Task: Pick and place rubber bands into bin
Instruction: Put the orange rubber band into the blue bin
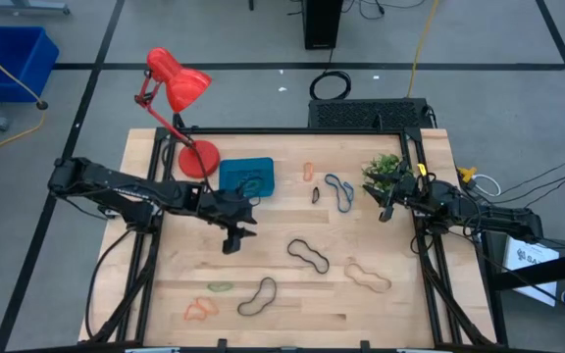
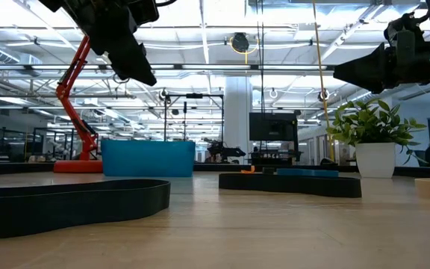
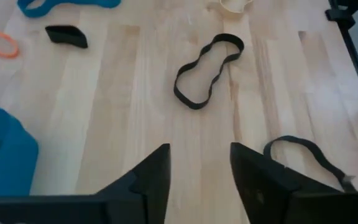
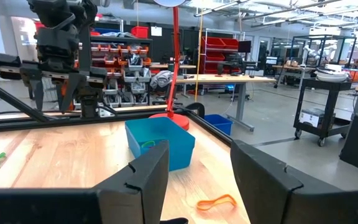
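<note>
From table height I'm looking across the wooden counter (image 2: 275, 239) and a fat black rubber band (image 2: 66, 205) is hogging the near left, lying flat. Another black band (image 2: 290, 183) is sitting further back in the middle, with a bit of blue and orange showing just behind it. The teal bin (image 2: 148, 158) is standing behind those, left of center, and the red lamp (image 2: 77, 112) is leaning up just beside it. The left pincer (image 2: 129, 48) is hanging high over the bin area, the right pincer (image 2: 372, 71) is hovering top right above the potted plant (image 2: 375, 138). Can't tell either one's finger gap from here.
</note>
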Robot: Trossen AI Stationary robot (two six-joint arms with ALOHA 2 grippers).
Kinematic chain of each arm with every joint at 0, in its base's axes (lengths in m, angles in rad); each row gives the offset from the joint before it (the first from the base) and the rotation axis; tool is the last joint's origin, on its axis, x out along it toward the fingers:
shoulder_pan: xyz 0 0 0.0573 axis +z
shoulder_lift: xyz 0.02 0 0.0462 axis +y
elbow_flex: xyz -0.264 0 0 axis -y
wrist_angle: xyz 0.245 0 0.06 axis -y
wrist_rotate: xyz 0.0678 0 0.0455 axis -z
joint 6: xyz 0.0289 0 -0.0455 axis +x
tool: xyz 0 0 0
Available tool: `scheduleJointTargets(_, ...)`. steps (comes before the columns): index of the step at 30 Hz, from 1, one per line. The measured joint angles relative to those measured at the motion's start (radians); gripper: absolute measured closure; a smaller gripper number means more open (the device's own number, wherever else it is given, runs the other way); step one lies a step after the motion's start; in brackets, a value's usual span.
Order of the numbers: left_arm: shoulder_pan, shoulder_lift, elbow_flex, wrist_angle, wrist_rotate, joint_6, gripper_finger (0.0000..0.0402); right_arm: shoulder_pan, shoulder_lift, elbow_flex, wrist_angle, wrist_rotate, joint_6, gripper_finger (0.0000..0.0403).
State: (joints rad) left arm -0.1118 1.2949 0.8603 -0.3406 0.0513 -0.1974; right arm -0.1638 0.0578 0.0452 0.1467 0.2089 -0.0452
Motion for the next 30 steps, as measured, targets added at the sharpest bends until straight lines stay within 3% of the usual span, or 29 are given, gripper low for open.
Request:
scheduleJointTargets(9, -0.012, -0.044, -0.001, -0.067, -0.01, 0.062, 0.0208, 0.0, 0.0, 0.0, 0.093, -0.004, 0.072, 0.0234)
scheduleJointTargets(16, -0.061, -0.201, -0.007, -0.103, -0.176, 0.088, 0.0208, 0.002, 0.061, 0.099, 0.135, -0.118, 0.03, 0.0234)
scheduleJointTargets(22, -0.103, -0.378, -0.104, -0.039, -0.219, 0.085, 0.0208, 0.002, 0.265, 0.243, 0.123, -0.16, -0.025, 0.0234)
scheduleJointTargets(30, -0.11, -0.653, -0.317, 0.085, -0.32, 0.055, 0.0208, 0.0, 0.652, 0.508, 0.041, -0.126, -0.048, 0.0234)
